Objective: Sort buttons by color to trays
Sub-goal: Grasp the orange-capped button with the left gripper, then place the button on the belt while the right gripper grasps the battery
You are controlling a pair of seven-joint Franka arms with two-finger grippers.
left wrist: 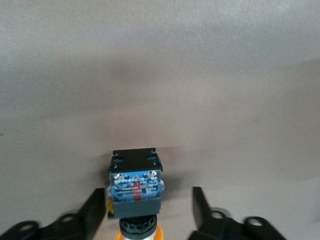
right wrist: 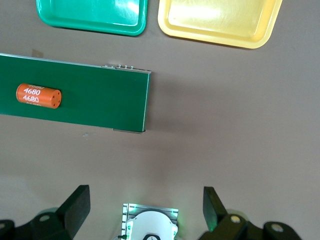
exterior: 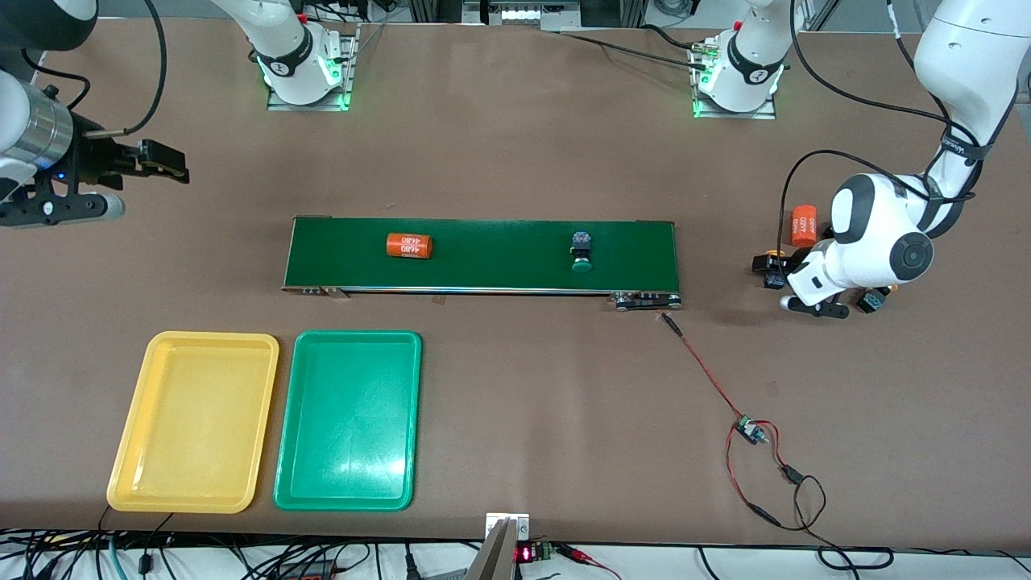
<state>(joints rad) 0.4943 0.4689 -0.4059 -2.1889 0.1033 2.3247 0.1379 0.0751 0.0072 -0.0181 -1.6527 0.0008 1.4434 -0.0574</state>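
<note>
Green button (exterior: 581, 251) on belt; trays (exterior: 193, 421) apparently empty.

Using the conveyor belt (exterior: 482, 255) as the landmark: the table between it and the front camera is mostly bare, only the yellow tray (exterior: 193, 422) and green tray (exterior: 348, 420) sit there toward the right arm's end. A red wire (exterior: 709, 379) trails off the belt's other corner. On the belt, an orange cylinder (exterior: 409, 246) and a green button (exterior: 581, 251) stick up, well apart.

Two glossy white arms with dark grey joint caps, bases (exterior: 304, 68) glowing green on metal plates. Black cables loop along them. Black grippers, a silver wrist collar (exterior: 44, 133) on the right one.
</note>
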